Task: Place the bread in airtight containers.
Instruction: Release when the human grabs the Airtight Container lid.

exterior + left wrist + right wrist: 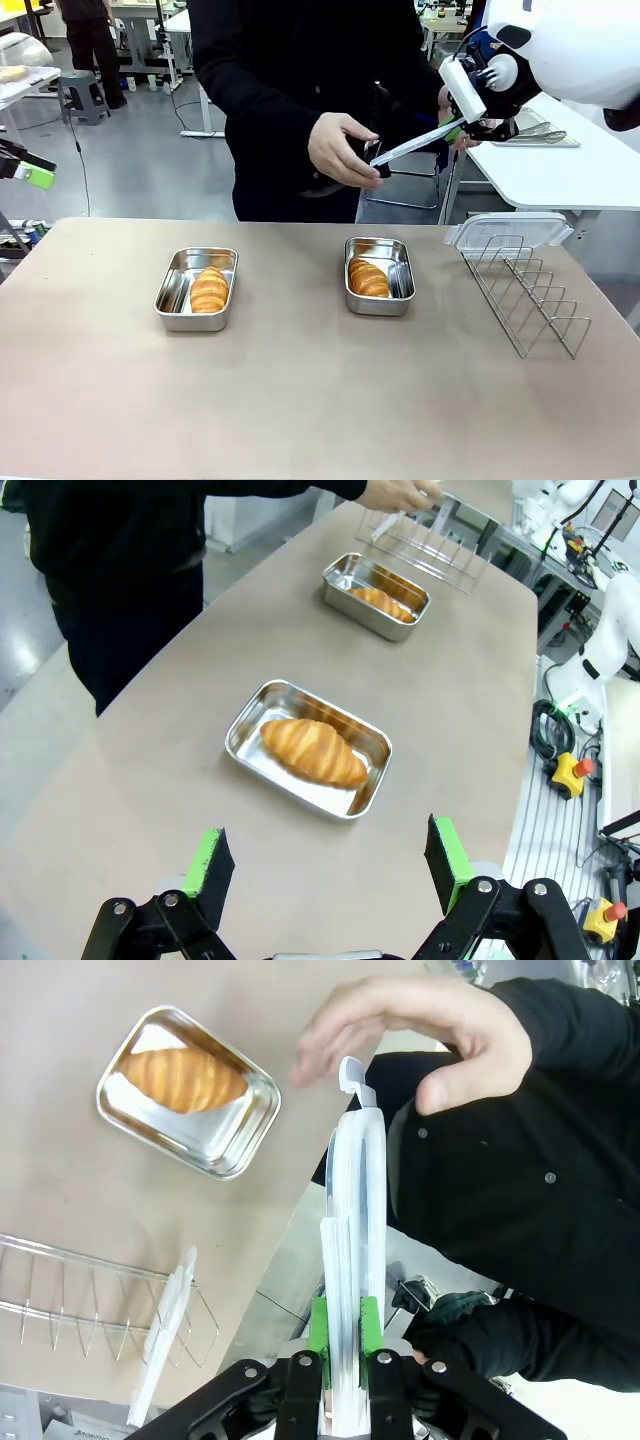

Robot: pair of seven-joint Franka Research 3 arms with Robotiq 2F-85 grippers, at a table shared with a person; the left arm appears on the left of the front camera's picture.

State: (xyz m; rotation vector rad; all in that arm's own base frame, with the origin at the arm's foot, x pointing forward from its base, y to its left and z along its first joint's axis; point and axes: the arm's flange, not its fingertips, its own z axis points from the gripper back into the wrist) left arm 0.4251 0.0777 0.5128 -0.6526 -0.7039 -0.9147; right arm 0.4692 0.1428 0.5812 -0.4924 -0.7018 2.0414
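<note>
Two steel containers stand on the table, each with a croissant inside. The left container (177,287) holds one piece of bread (209,290), and the right container (398,272) holds the other (368,278). My right gripper (458,127) is raised at the upper right, shut on the edge of a clear lid (412,145). A person's hand (343,150) is at the lid's other end. In the right wrist view the lid (355,1200) stands between my fingers (340,1325). My left gripper (328,865) hangs open short of the near container (367,772) and its croissant (312,750).
A wire rack (528,290) stands at the table's right, with a second clear lid (508,230) leaning at its far end. The person in black stands at the far edge. My left gripper (35,175) sits off the table's left side.
</note>
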